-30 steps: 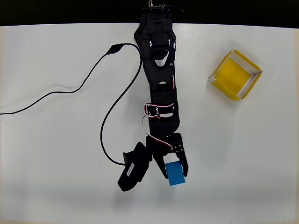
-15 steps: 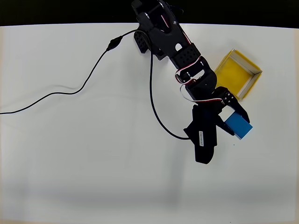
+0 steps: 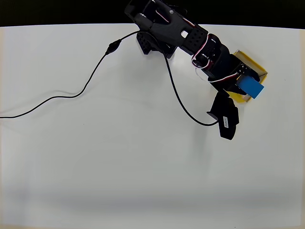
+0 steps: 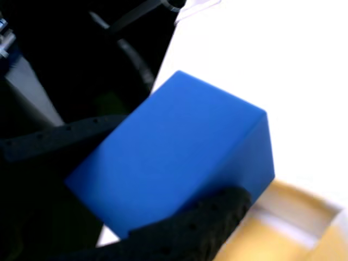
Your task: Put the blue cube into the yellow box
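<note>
The blue cube (image 3: 250, 87) had been swung, within the last couple of seconds, from the lower middle of the white bench (image 3: 95, 167) up and to the right in the overhead view, and was now held over the yellow box (image 3: 257, 70), much of which was covered by the arm. The claw (image 3: 244, 85) was seen clamped on the cube, both fingers pressing its faces in the wrist view, where the cube (image 4: 174, 157) hung above the box's yellow floor (image 4: 283, 228). The carry was judged nearly finished; only lowering and release seemed to be left.
</note>
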Robot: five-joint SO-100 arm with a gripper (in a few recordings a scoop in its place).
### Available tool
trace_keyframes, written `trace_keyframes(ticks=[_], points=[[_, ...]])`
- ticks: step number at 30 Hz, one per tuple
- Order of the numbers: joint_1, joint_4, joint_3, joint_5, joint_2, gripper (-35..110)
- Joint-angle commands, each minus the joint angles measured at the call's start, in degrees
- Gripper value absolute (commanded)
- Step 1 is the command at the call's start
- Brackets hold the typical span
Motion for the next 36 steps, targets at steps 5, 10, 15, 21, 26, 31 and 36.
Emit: trace_keyframes(ticks=[5,10,15,21,26,31,36], points=[[-3.3,1.1,-2.4,4.9,-3.4,15],[-4.4,0.2,-2.4,8.1,-6.9,15],[-6.4,0.0,-1.9,10.3,-8.9,15],[-7.0,0.4,-0.3,6.6,-10.9,19],[-6.3,0.9,0.7,1.3,-12.6,20],[-6.2,-1.5,2.7,-2.1,-12.7,31],[-5.7,-2.6,2.7,-3.7,-12.6,44]])
